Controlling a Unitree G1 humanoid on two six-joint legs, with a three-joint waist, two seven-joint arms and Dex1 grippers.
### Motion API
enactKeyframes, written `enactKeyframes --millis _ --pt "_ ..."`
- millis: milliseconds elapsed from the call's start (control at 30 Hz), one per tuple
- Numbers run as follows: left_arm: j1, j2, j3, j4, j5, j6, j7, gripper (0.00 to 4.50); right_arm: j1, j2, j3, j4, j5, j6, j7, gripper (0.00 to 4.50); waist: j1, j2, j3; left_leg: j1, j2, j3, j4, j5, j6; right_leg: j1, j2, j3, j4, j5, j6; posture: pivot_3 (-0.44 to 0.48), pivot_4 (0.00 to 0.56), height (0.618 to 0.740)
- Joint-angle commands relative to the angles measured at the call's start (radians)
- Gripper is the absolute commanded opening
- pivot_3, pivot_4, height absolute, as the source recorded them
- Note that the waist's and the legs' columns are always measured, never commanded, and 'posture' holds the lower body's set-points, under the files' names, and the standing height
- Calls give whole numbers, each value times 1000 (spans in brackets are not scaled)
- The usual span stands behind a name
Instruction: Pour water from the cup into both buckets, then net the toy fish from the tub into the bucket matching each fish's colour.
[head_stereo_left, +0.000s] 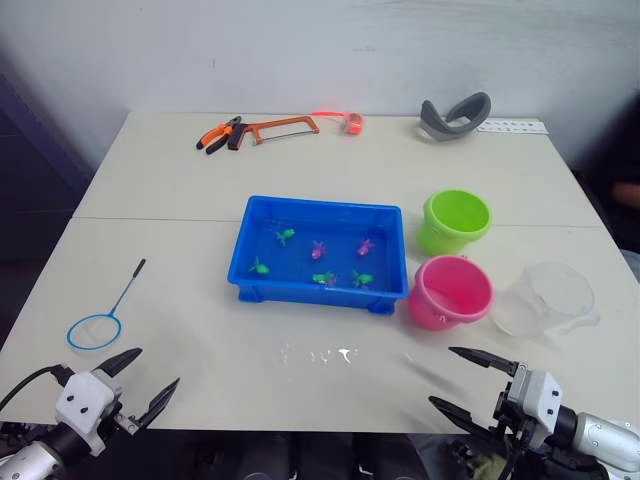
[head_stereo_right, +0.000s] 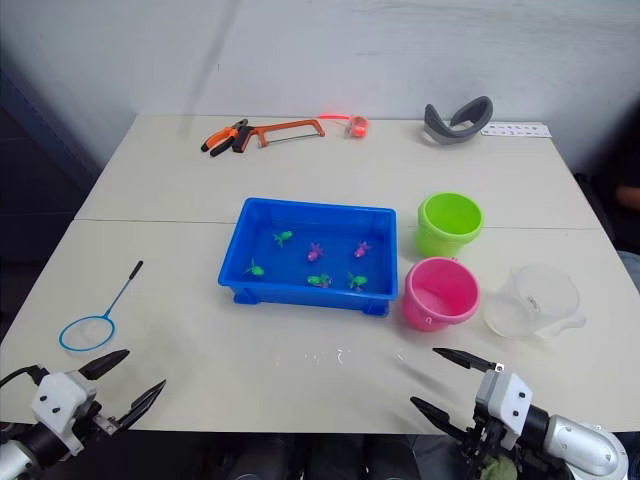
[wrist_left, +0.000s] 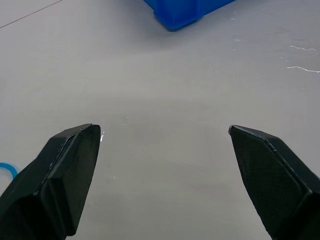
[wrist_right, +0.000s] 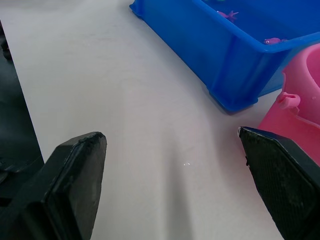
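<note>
The blue tub (head_stereo_left: 320, 250) sits mid-table holding the fish (head_stereo_left: 318, 249), with the green bucket (head_stereo_left: 455, 220) at its three o'clock, the pink bucket (head_stereo_left: 450, 291) at four. The clear cup (head_stereo_left: 545, 298), right of pink, looks light, thin and slippery; grip its wall gently below the rim. The left gripper (head_stereo_left: 140, 381) and right gripper (head_stereo_left: 466, 379) hang spread wide, holding nothing.

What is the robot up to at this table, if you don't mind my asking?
Nothing is held yet. The left gripper and right gripper hover open over the near edge of the table. The clear cup stands beside the pink bucket, with the green bucket behind it. Green and pink toy fish lie in the blue tub, and the small net lies untouched near the left gripper.
</note>
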Motion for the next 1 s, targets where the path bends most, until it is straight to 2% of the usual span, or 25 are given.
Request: enactKeyframes --millis 33,133,200,367,467,567,633,733,833,1000 --pt "21 33 11 -32 -72 41 -59 4474 50 3 -33 -48 21 -9 -19 4500 0 0 0 0 0 0 0 0 0 0 0 0 0 0 0 0 150 740" --pt "6 64 -7 -104 -232 149 -153 4474 101 42 -71 -92 53 17 -87 4500 5 0 0 0 0 -1 0 0 -1 0 0 -1 0 0 0 0 150 740" --pt "-26 54 -34 -147 -252 178 -134 4474 127 53 -97 -115 60 13 -108 4500 4 0 0 0 0 -1 0 0 -1 0 0 0 0 0 0 0 150 740" --pt "-141 49 -210 -293 -249 236 -148 4474 281 116 -226 -212 122 43 -196 4500 4 2 -1 0 0 -1 1 -1 -4 1 0 1 1 0 0 0 150 740" --pt "-278 43 -300 -330 -275 299 -139 4474 386 221 -314 -292 187 93 -332 4500 6 5 -3 0 -1 -1 0 0 -3 1 0 1 1 0 0 0 150 740" --pt "-374 36 -354 -349 -299 359 -131 4474 435 322 -362 -364 249 178 -491 4500 -3 12 -9 1 0 -1 -1 0 -6 0 1 2 3 0 0 0 150 740" --pt "-433 36 -387 -357 -311 396 -133 4474 428 379 -366 -418 303 253 -622 4500 -10 12 -9 2 0 2 -2 0 -7 0 1 5 4 0 0 0 150 740" --pt "-501 35 -417 -366 -329 444 -128 4474 380 407 -366 -461 346 374 -782 4500 -16 13 -10 3 0 2 -2 0 -8 -1 2 6 5 0 0 0 150 740" --pt "-580 36 -447 -365 -342 488 -130 4474 269 361 -335 -424 261 450 -844 4500 -17 13 -10 3 -1 2 -2 0 -8 -1 1 6 5 0 0 0 150 740" --pt "-650 28 -469 -351 -330 510 -128 4474 91 344 -374 -309 182 532 -990 4500 -16 15 -11 2 -1 2 -2 4 -4 -2 2 5 6 0 -1 0 150 740"
